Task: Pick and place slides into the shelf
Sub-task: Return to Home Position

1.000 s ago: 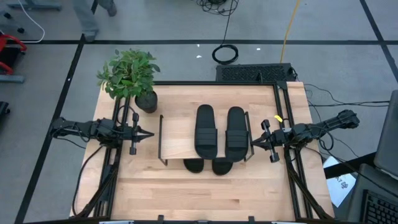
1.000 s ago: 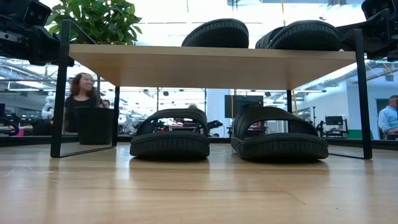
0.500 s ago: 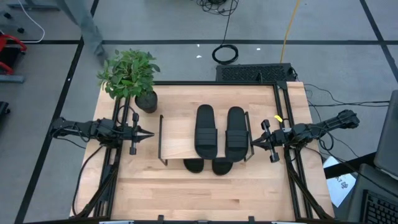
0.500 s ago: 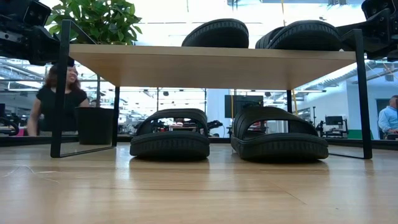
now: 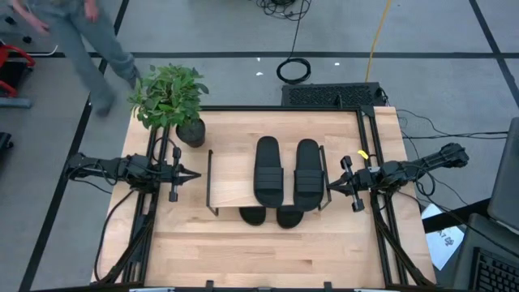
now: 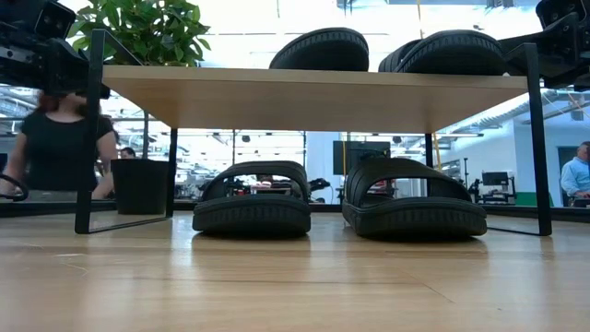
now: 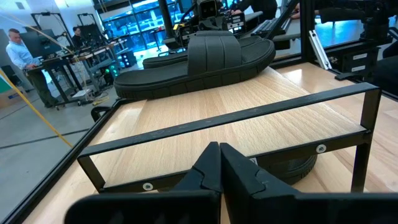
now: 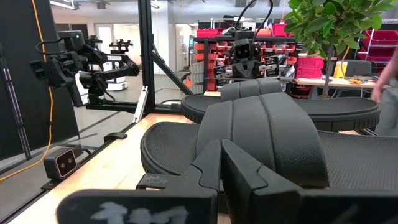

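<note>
Two black slides (image 5: 267, 170) (image 5: 306, 171) lie side by side on the shelf's wooden board (image 5: 231, 185). Two more slides (image 6: 252, 197) (image 6: 412, 196) stand on the table under the board; their ends stick out at the shelf's near edge (image 5: 252, 216) (image 5: 289, 217). My left gripper (image 5: 197, 174) hovers shut and empty just left of the shelf, its shut tips (image 7: 219, 151) facing the board. My right gripper (image 5: 328, 186) hovers shut and empty just right of the shelf, its tips (image 8: 221, 149) facing the nearer slide (image 8: 273, 134).
A potted plant (image 5: 172, 101) stands at the table's far left corner, behind my left arm. A person (image 5: 81, 36) walks on the floor beyond the table and shows behind the shelf in the low view (image 6: 55, 138). Bare tabletop (image 5: 268, 251) lies near the front edge.
Both arms and all slides have kept still. Only the person beyond the table has walked toward the left.
</note>
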You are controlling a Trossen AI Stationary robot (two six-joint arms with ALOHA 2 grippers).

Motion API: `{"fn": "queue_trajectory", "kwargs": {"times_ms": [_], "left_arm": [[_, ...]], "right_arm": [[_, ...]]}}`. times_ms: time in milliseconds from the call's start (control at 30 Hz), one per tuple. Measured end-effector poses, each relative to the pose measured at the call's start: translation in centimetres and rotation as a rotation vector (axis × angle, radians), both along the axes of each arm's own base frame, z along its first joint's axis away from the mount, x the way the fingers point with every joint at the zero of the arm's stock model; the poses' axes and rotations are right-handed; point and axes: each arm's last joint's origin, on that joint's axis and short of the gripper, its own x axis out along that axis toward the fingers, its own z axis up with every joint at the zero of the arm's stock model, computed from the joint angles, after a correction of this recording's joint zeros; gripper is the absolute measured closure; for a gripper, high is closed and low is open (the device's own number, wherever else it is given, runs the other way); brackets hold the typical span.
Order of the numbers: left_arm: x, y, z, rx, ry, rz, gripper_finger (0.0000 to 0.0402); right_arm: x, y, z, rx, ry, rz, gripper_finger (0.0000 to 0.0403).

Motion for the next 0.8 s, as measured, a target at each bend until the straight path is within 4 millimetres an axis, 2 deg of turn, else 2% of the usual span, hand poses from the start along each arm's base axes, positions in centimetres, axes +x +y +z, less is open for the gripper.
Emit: {"fn": "queue_trajectory", "kwargs": {"times_ms": [433, 800], "left_arm": [[0.0, 0.0, 0.0, 0.0, 0.0, 0.0, 0.0374], [0.0, 0.0, 0.0, 0.0, 0.0, 0.0, 0.0392]], "right_arm": [[0.0, 0.0, 0.0, 0.0, 0.0, 0.0, 0.0399], [0.0, 0.0, 0.0, 0.0, 0.0, 0.0, 0.0399]]}}
